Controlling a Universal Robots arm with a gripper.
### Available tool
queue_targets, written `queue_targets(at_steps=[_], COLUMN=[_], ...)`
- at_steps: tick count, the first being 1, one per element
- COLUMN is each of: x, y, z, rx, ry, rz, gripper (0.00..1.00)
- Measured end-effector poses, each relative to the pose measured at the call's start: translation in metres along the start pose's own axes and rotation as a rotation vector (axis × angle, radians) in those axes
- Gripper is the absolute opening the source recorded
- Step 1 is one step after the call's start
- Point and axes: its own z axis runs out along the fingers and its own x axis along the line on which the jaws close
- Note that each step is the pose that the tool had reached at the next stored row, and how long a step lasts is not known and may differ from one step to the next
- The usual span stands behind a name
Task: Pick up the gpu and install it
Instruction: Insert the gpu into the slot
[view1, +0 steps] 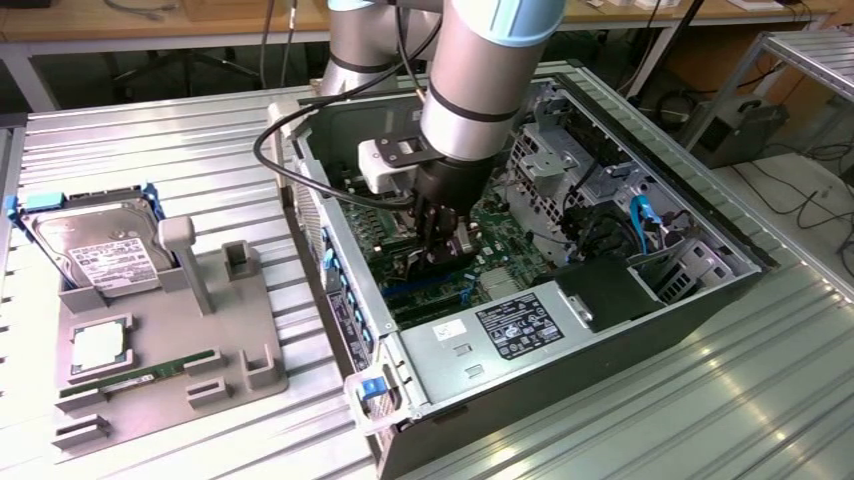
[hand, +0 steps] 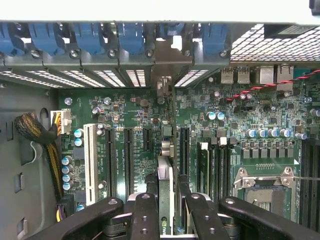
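Note:
My gripper (view1: 441, 232) reaches down into the open computer case (view1: 340, 300), over the green motherboard (view1: 501, 225). It is shut on the gpu (view1: 438, 268), a dark card held on edge between the fingers. In the wrist view the gripper (hand: 170, 216) has its black fingers (hand: 145, 210) clamped on both sides of the gpu (hand: 165, 185), seen edge-on. The card's silver end bracket (hand: 162, 82) stands at the rear slot opening. The card runs along the motherboard (hand: 260, 130) between two long black expansion slots (hand: 184, 150); whether it is seated I cannot tell.
A grey fixture (view1: 174, 330) on the exterior view's left carries a silver hard drive (view1: 94, 250), a processor chip (view1: 100, 345) and a green memory stick (view1: 140, 372). Inside the case are the power supply (view1: 521, 328), drive cages (view1: 567, 150), blue slot latches (hand: 130, 37) and a cable bundle (hand: 35, 130).

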Motion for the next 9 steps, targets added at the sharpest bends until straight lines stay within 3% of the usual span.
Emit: queue_targets(at_steps=[3, 6, 9], x=[-0.0002, -0.0002, -0.0002], y=[0.0002, 0.0002, 0.0002], z=[-0.0074, -0.008, -0.0067], rx=[-0.0008, -0.0007, -0.0009], ry=[0.0017, 0.0022, 0.0075], rz=[0.0, 0.0, 0.0], gripper=[0.26, 0.26, 0.26])
